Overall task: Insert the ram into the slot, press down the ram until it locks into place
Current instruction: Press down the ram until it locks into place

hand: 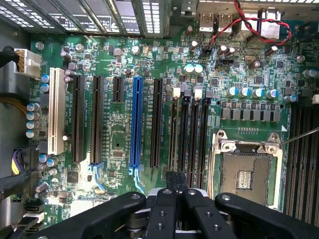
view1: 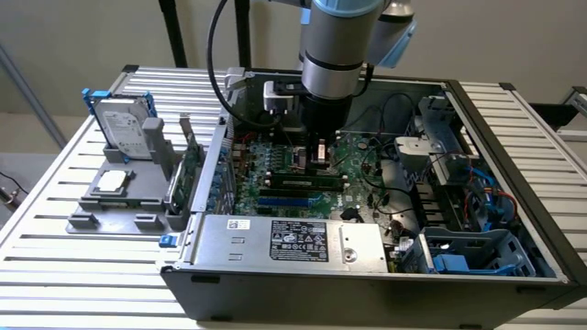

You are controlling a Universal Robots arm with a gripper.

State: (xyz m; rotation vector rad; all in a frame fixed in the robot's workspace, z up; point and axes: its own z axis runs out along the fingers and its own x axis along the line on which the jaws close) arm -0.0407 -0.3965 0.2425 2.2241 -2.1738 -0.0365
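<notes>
Inside the computer case (view1: 513, 206), the gripper (hand: 175, 185) hangs over the motherboard (hand: 119, 134), jaws closed together, holding nothing. The ram (view1: 300, 181) sits in the slot (view1: 303, 187) at its 6 o'clock; its label is too small to read.

Just beside the one square silver processor socket (hand: 246, 167) stand four long black memory slots (hand: 183, 134). Farther from that socket come one long black expansion socket (hand: 156, 122), one blue socket (hand: 135, 122), one short black socket (hand: 117, 89), two more long black sockets (hand: 97, 119) and one white socket (hand: 56, 110). One ram stick (view1: 307, 182) lies near the processor socket. One hard drive (view1: 124, 127) stands well apart from it.
</notes>
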